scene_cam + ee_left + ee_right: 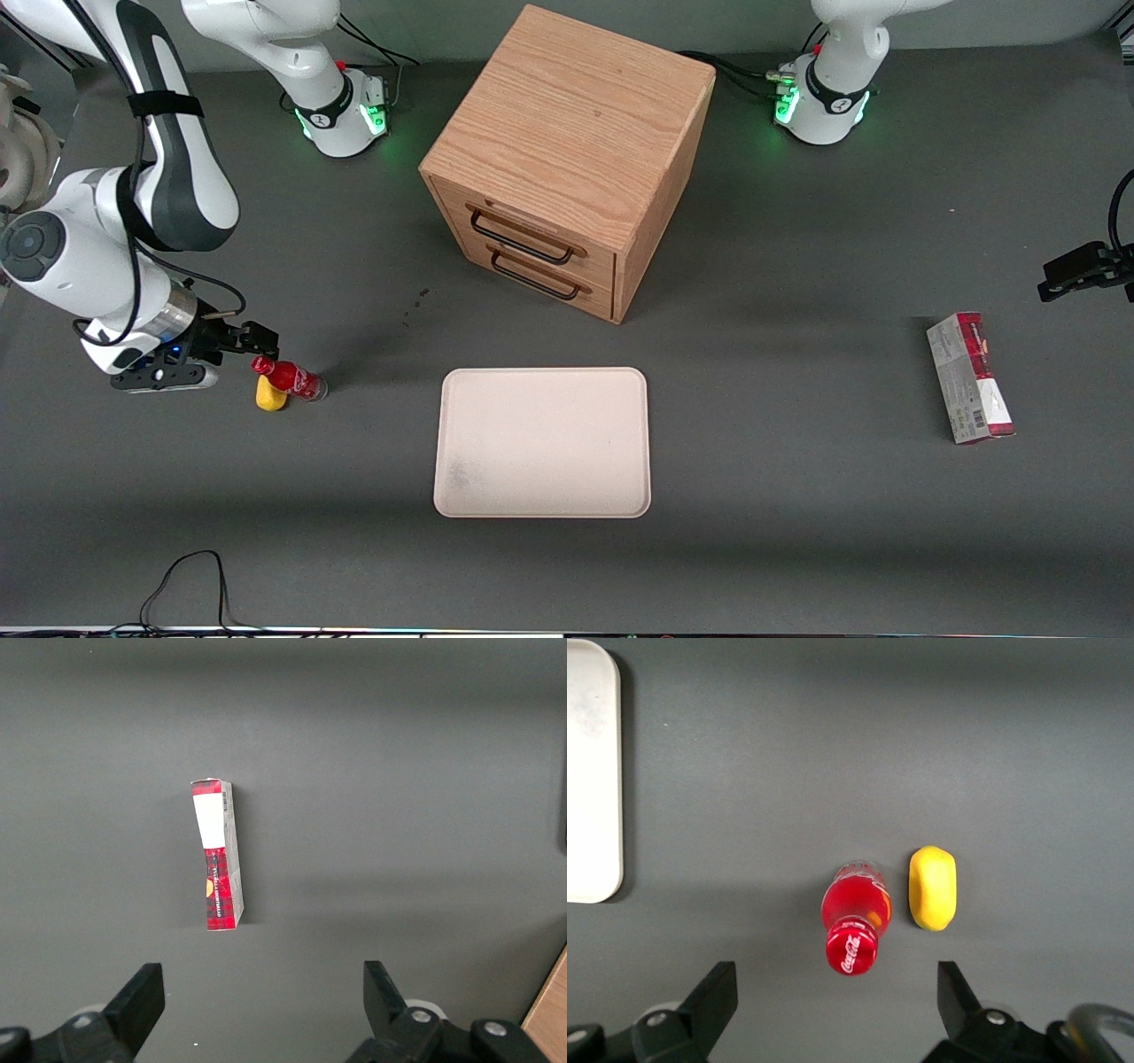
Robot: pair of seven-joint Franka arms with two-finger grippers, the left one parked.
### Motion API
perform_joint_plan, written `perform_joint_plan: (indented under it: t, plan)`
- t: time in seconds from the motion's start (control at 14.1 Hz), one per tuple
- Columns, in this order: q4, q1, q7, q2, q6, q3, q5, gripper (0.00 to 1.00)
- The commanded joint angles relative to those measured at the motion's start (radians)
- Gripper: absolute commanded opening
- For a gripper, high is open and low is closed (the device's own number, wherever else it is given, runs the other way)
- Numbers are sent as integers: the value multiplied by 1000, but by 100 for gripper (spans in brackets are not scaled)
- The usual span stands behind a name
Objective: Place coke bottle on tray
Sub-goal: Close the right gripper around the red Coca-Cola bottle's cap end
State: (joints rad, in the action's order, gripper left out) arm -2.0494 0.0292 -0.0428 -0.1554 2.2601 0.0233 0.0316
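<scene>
Right wrist view shows the claw (837, 1010) spread wide and holding nothing, hovering above the coke bottle (856, 920), which stands on the table (797, 532) and is not yet gripped. At about three o'clock from the bottle, just beside it, lies a yellow lump (933, 888). The tray (542, 441) is bare and well apart from the bottle, nearer the table's middle, so I judge grasp, carry and placing all remain. Around it: a wooden cabinet (567, 159) and a carton (970, 378) toward the parked arm's end.
</scene>
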Motion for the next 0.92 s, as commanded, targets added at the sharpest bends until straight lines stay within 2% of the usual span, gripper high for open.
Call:
perform_joint_plan:
  t: [0.0, 0.85]
  plan:
    - [-51, 3, 12, 24, 52, 4, 11, 100]
    - [27, 5, -18, -110, 76, 3, 1, 100]
